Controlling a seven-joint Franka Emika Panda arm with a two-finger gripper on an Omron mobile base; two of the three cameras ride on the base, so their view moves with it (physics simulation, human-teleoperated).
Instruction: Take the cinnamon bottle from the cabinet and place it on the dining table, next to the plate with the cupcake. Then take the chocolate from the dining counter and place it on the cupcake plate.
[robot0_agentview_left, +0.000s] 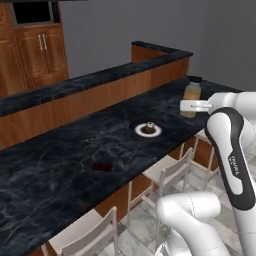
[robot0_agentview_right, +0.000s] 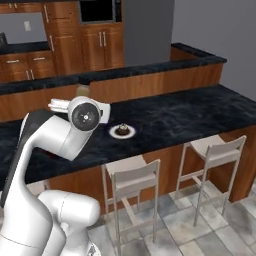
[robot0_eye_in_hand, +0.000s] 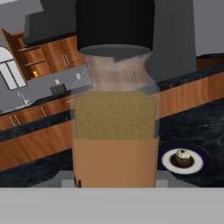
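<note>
1. Jaws gripped the cinnamon bottle (robot0_agentview_left: 192, 98), upright above the worktop (robot0_agentview_left: 60, 170).
2. Cupcake plate (robot0_agentview_left: 148, 130) sat nearby.
3. Chocolate (robot0_agentview_left: 102, 166) lay well apart from the plate.

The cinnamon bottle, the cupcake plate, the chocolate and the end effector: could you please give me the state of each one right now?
cinnamon bottle: upright, black cap on, held above the counter.
end effector: at the bottle; whether its fingers are closed cannot be seen.
plate: flat on the dark counter, carrying a cupcake.
chocolate: lying flat on the counter, apart from the plate, untouched.
</note>
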